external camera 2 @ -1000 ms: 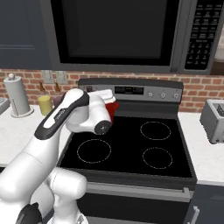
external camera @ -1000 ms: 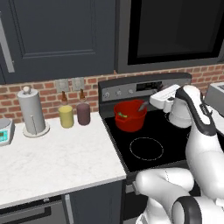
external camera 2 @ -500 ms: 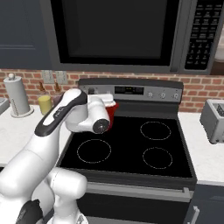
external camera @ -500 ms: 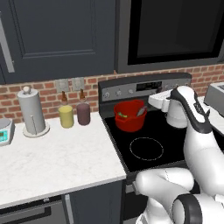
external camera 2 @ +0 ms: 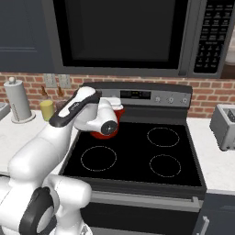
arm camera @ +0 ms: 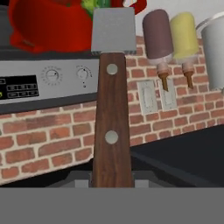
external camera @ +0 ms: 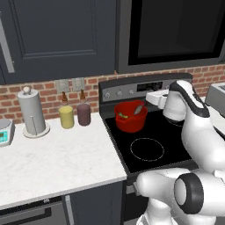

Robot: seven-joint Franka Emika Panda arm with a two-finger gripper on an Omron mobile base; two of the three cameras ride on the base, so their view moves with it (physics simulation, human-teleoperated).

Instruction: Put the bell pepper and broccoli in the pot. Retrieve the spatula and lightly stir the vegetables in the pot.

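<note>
Spatula in the pot, hand clamped on its handle.
Left base view: red pot [external camera: 130, 117] mid-frame on the stove's back-left burner, spatula [external camera: 139, 109] blade dipping inside. Right base view: pot [external camera 2: 103, 133] peeks out behind the arm, centre-left. Hand view: hand [arm camera: 112, 183] pinching the spatula's [arm camera: 112, 100] wooden handle, grey blade at the pot [arm camera: 48, 24], upper left, greens [arm camera: 94, 6] beside.

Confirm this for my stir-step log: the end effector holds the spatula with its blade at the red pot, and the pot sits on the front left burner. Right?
Not quite. The pot sits on the back left burner; the front left burner ring is bare, as the left base view shows. The rest holds: the end effector grips the spatula, its blade at the pot.
</note>
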